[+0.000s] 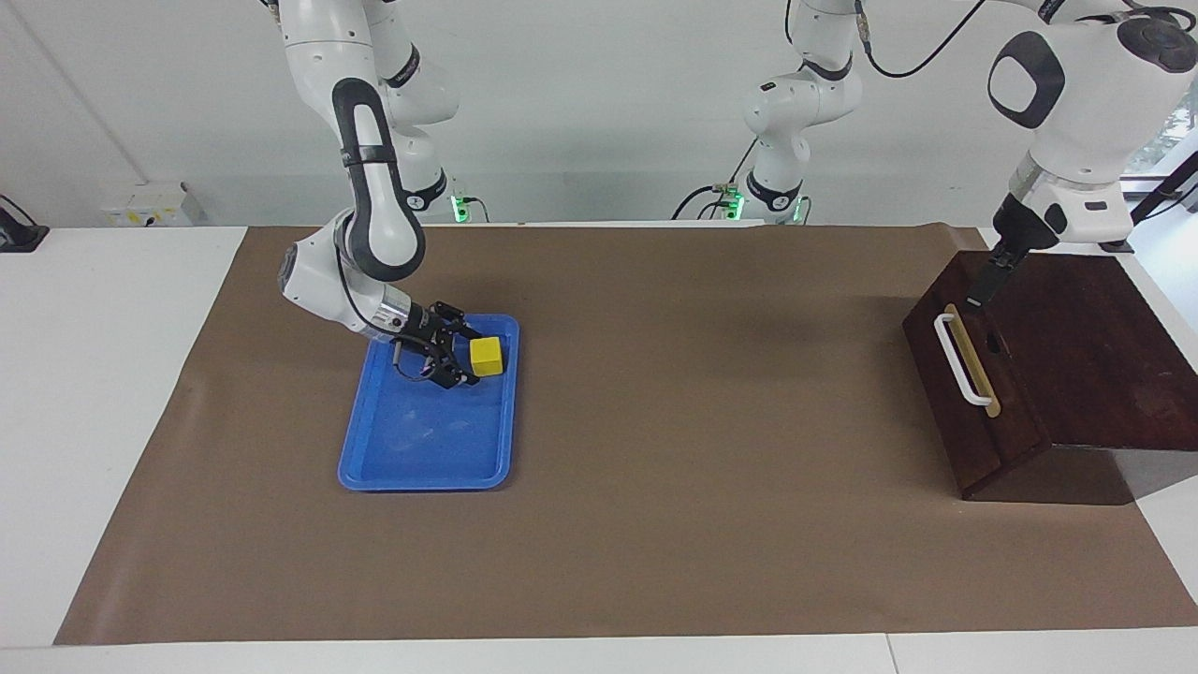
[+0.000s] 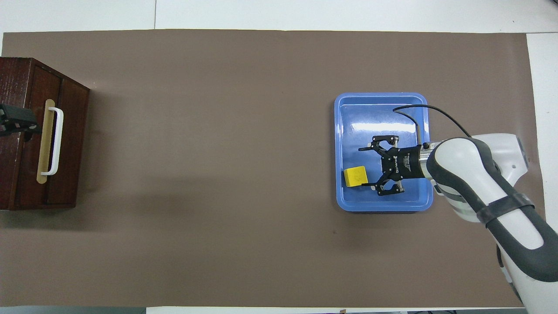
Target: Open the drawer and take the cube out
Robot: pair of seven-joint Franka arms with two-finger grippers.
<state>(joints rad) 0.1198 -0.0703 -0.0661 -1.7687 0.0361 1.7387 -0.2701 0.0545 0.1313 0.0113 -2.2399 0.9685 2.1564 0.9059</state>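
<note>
A white table carries a matte brown mat [image 1: 655, 524] under a plain pale wall. Toward the right arm's end lies a glossy blue plastic tray [image 1: 412, 459], shallow with rounded corners. The cube [image 1: 486, 356], a small bright yellow block with crisp edges, sits in the tray by the rim that faces the table's middle, at the end nearer to the robots. The right gripper [image 2: 365, 167] is low over the tray just beside the cube, its fingers spread apart and holding nothing.

At the left arm's end stands the dark polished wooden box, its drawer [image 1: 969, 402] shut flush, with a white bar handle [image 1: 960, 359] on a tan strip. The left gripper [image 1: 983, 288] hangs over the box top; I cannot tell how its fingers stand.

Risk, as I judge it: one right fingertip lies very near the cube, so a sideways pull-away could nudge the light block against or over the low rim.
</note>
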